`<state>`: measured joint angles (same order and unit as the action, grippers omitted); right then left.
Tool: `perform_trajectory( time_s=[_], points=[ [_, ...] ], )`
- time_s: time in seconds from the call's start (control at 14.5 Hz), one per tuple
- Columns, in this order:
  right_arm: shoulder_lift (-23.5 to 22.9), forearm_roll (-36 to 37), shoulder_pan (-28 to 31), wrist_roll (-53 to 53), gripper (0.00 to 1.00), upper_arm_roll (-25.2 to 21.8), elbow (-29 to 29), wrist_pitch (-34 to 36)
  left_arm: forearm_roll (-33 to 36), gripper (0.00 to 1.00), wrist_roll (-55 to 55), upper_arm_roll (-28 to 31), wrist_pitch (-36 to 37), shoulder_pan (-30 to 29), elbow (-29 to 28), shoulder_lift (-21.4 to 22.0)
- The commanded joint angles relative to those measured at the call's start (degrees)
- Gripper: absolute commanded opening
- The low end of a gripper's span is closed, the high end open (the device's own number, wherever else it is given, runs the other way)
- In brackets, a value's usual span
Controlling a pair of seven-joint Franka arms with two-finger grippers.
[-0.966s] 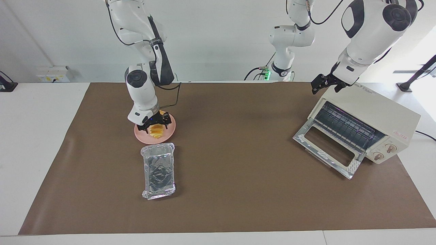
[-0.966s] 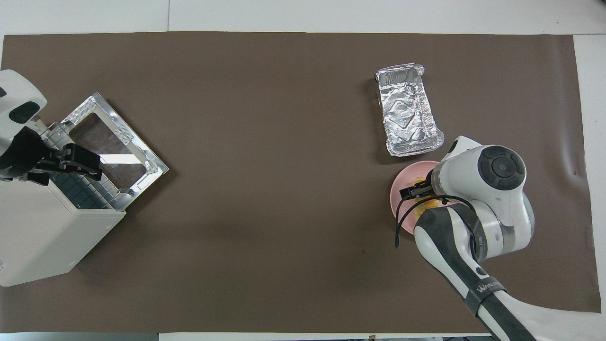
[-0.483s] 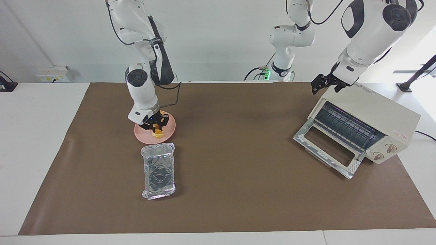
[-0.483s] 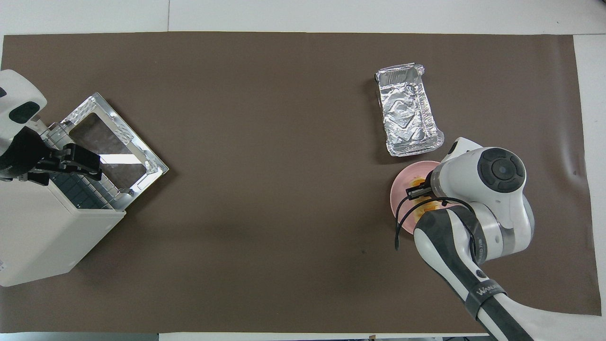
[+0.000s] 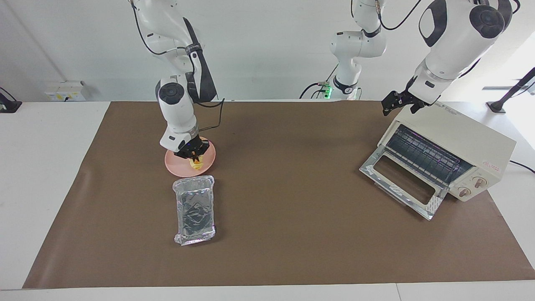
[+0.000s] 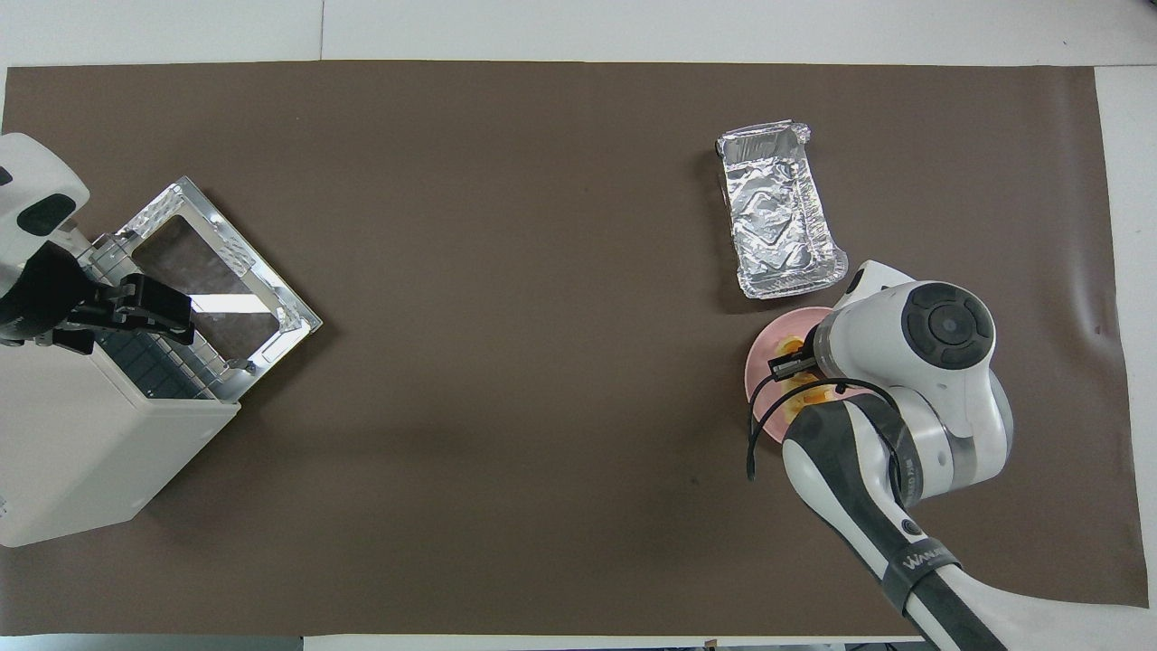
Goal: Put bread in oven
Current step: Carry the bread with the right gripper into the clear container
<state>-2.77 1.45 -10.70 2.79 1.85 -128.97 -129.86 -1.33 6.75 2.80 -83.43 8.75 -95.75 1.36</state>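
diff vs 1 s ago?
The right gripper has closed its fingers on the bread over the pink plate but not yet begun lifting it. Unchanged: the left gripper waits open over the oven, whose door hangs open; the foil tray has not moved.

bread: golden, on pink plate | oven: cream, door down
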Motion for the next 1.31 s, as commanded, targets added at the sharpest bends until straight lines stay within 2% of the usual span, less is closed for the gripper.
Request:
perform_trajectory(
  time_s=[0.0, 0.21, 0.55, 0.9, 1.03, 1.24],
  points=[
    [-2.40, -0.49, 0.85, 0.81, 0.00, 0.17, 11.42, 10.99, 0.89, 1.00, -0.51, -0.17, -0.07, -0.31, -1.19, 1.46],
    [-7.06, -0.66, 1.29, 0.90, 0.00, 0.08, 25.48, 20.85, 0.89, 1.00, -0.42, -0.17, -0.16, -0.22, -1.19, 1.46],
    [-14.79, -2.95, 2.61, 1.42, 0.00, -0.01, 40.35, 22.63, 0.89, 1.00, -0.42, -0.25, -0.25, -0.22, -1.19, 1.46],
    [-33.59, -2.68, 3.05, 1.42, 0.00, -0.10, 63.55, 28.52, 0.89, 1.00, -0.42, -0.17, -0.16, -0.22, -1.19, 1.46],
    [-37.38, -2.60, 3.05, 1.34, 0.00, -0.18, 66.65, 27.39, 0.89, 1.00, -0.42, -0.26, -0.16, -0.22, -1.28, 1.46],
    [-40.38, -2.68, 3.05, 1.16, 0.00, -0.19, 67.01, 23.70, 0.89, 1.00, -0.42, -0.26, -0.16, -0.22, -1.20, 1.46]
  ],
)
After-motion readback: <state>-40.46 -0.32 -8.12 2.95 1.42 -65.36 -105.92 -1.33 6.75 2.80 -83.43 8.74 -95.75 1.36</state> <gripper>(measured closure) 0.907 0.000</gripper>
